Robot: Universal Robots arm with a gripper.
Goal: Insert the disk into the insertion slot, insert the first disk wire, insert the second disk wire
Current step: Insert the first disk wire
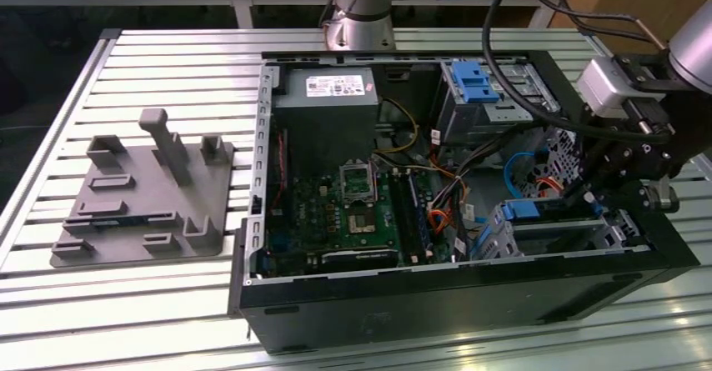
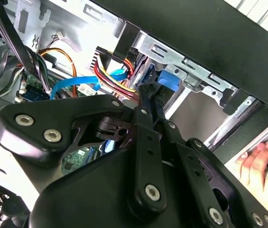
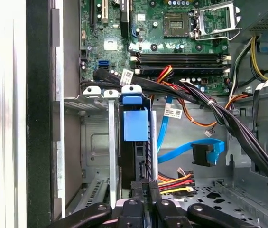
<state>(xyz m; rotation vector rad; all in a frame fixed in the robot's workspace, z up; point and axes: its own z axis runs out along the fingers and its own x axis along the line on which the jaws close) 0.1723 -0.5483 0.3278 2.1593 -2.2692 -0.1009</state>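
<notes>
1. On the exterior view's left I log a grey fixture plate [image 1: 133, 208], lying flat on the slatted metal table [image 1: 67, 104] just beside the case.
2. Next comes the black computer case [image 1: 445, 304], lying on its side with the cover off. I see the green motherboard [image 1: 345, 213] inside and the power supply [image 1: 328, 87] beyond it.
3. A grey bay [image 1: 506, 96] with a blue latch [image 1: 473, 83] stands at the case's far corner.
4. The insertion slot [image 1: 568, 233] sits in the near corner, on the exterior view's right. The disk [image 3: 136, 126] stands on edge inside it, and in the first wrist view its blue carrier shows between the silver walls.
5. The gripper [image 2: 148, 92] reaches down into the case at the slot. I read its fingers as pinched together on the black plug of the red-and-yellow wire [image 3: 174, 182], with the plug at the disk's end. I cannot tell whether the plug is seated.
6. The blue flat wire [image 3: 190, 148] lies apart from the disk, and its plug hangs free.
7. A person's hand [image 2: 262, 164] is outside the case wall in the second wrist view.
</notes>
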